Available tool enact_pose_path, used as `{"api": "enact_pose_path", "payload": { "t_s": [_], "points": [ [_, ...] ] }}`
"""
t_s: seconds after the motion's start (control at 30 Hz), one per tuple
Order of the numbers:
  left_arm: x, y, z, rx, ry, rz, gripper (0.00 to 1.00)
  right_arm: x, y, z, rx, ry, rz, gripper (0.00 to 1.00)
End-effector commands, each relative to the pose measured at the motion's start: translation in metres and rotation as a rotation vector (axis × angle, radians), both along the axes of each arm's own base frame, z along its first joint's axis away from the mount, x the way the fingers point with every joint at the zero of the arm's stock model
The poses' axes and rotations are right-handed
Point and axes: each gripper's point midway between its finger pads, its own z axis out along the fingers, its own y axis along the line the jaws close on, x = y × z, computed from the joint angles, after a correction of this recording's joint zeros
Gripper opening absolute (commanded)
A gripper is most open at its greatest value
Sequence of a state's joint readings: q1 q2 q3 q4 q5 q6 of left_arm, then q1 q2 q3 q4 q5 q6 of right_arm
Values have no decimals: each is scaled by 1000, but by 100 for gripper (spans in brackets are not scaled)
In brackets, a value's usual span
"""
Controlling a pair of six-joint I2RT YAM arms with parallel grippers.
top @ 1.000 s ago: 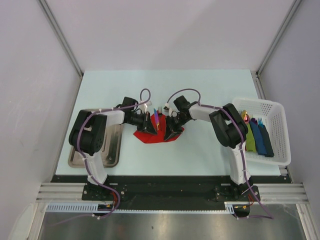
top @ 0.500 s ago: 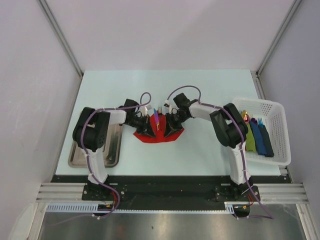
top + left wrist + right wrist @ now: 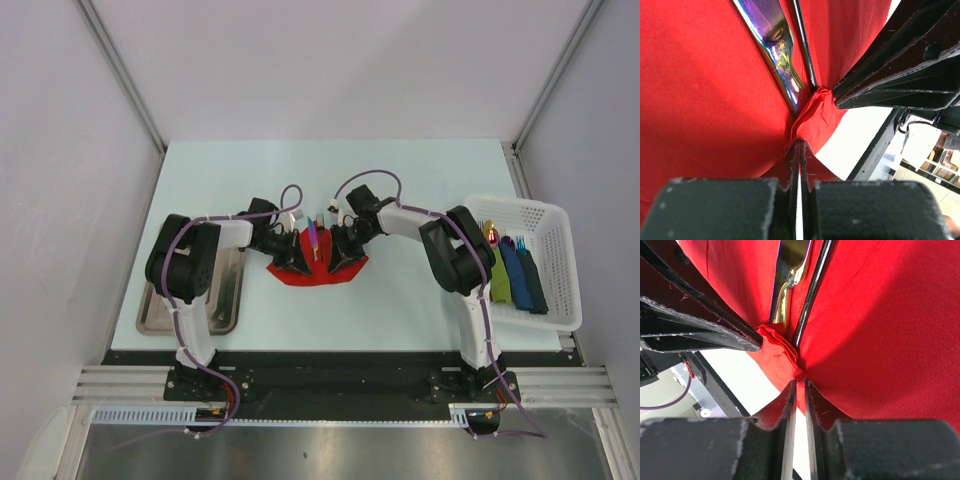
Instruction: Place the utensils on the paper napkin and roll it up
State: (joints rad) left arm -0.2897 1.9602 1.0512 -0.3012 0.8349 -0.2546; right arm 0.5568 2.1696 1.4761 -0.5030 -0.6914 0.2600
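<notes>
The paper napkin point(image 3: 316, 270) lies near the middle of the pale tabletop point(image 3: 400, 180), a bright red sheet between my two arms, and from the top camera its near corner looks drawn up toward the centre. The utensils point(image 3: 314, 240) rest on it along the middle line, running away from the arm bases. In the left wrist view I make out a glossy, iridescent handle point(image 3: 771, 37) and a slim dark shaft point(image 3: 804, 45) just beside it, both touching the red paper. The left tool point(image 3: 799, 150) is closed down to a hairline gap, with a fold of the napkin pinched between its tips. The right tool point(image 3: 799, 387) is likewise nearly closed, its two tips nipping the red edge with only a thin slit between them. The two tools face each other across the utensils, very close together. In each wrist view the other tool's dark fingers reach in from the side, and their tip meets a small crumpled bunch of paper at the foot of the handles. Bare tabletop shows below that bunch. Off to the right stands a white basket point(image 3: 560, 225) holding a green roll point(image 3: 499, 280) and a blue roll point(image 3: 515, 270). A metal tray point(image 3: 228, 300) sits to the left, partly under the left arm.
</notes>
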Motion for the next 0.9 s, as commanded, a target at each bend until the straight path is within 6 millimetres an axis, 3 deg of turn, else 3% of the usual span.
{"api": "enact_pose_path", "payload": {
  "t_s": [0.0, 0.13, 0.17, 0.2, 0.23, 0.4, 0.57, 0.7, 0.87],
  "points": [
    [10, 5, -7, 56, -34, 11, 0, 12, -9, -26, -126, -87, 4, 17],
    [11, 5, -7, 56, -34, 12, 0, 19, -8, 2, -65, -112, -5, 25],
    [11, 5, -6, 56, -34, 12, 0, 24, -9, 19, -16, -108, -27, 28],
    [11, 5, -7, 58, -35, 11, 0, 26, -11, 24, -2, -105, -36, 37],
    [11, 6, -7, 59, -31, 12, 0, 28, -13, 30, 12, -105, -44, 39],
    [10, 5, -10, 58, -27, 7, 0, 42, -38, 54, 44, -122, -117, 59],
    [9, 6, -10, 59, -27, 10, 0, 42, -69, 39, -24, -102, -180, 75],
    [10, 6, -10, 60, -31, 10, 0, 45, -95, 18, -86, -85, -232, 78],
    [10, 6, -11, 57, -27, 11, 0, 47, -94, -4, -65, -37, -231, 77]
  ]
}}
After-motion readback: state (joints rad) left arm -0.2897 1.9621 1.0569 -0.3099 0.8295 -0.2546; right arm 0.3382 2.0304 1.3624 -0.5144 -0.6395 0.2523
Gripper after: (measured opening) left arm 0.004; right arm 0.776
